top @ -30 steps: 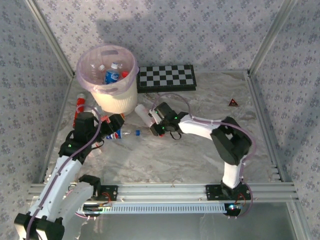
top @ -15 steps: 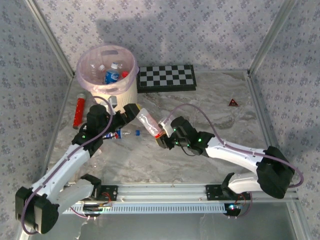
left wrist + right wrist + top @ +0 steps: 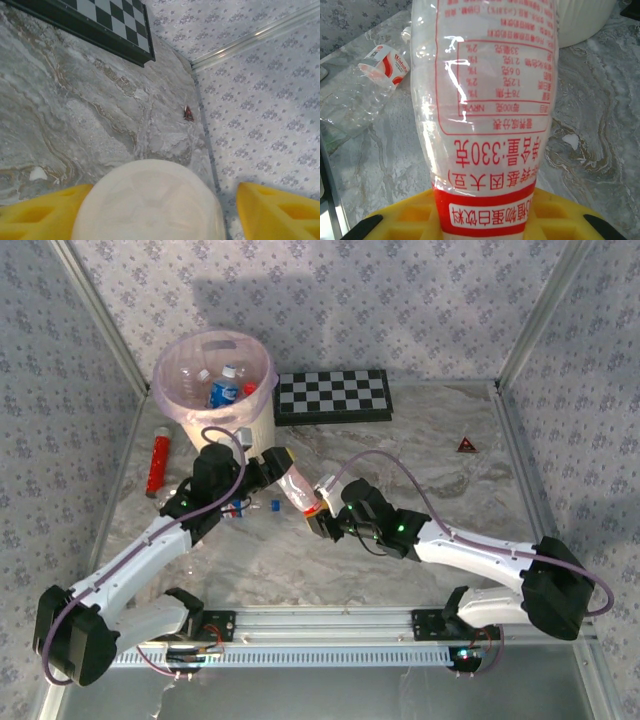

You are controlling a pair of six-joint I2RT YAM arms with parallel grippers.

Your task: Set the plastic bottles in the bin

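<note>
Inside bin (image 3: 245,435), a few bottles (image 3: 225,390) already dropped; just beside it, milky bottle (image 3: 295,485) clenched at cap end by right pincer (image 3: 318,512), left pincer (image 3: 272,462) closing around its base; blue-labelled bottle (image 3: 232,508) unbinned on tabletop (image 3: 420,440).

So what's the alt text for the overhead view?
The right gripper holds a clear bottle, its base between the open fingers of the left gripper, over a table. Behind stands a pink-lined bin holding bottles, beside a chequered board.
</note>
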